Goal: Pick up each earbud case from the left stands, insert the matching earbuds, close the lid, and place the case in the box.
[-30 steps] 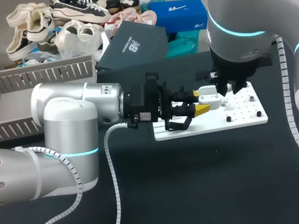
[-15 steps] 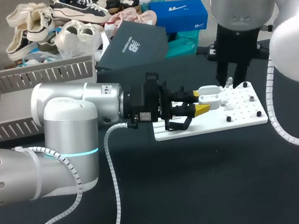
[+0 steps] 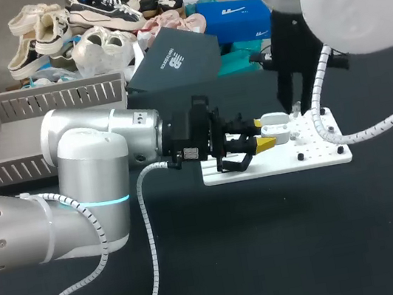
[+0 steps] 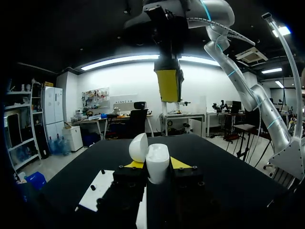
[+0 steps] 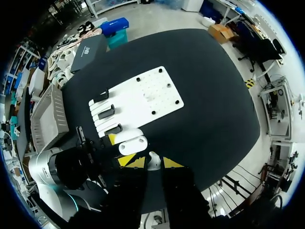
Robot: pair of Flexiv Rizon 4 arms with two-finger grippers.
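A white earbud case (image 3: pixel 275 126) with its lid open is held level over the left part of the white board (image 3: pixel 274 165). My left gripper (image 3: pixel 261 142) is shut on the case. In the left wrist view the case (image 4: pixel 157 162) sits between the yellow tips with its lid (image 4: pixel 138 147) tipped back. My right gripper (image 3: pixel 300 101) hangs above the case and is shut on a small white earbud (image 5: pixel 152 160). From the right wrist the open case (image 5: pixel 128 141) lies to the left of my right gripper's tips and a little ahead.
Three black stands (image 5: pixel 107 112) line one end of the white board (image 5: pixel 143 95), and small black pegs (image 3: pixel 300 156) dot the other. A grey basket (image 3: pixel 40 105) stands at the back left. A dark box (image 3: pixel 172 61) and a blue box (image 3: pixel 236 18) lie behind the board.
My right arm has turned its gripper but kept it at about the same height. The left arm and the case have stayed put.
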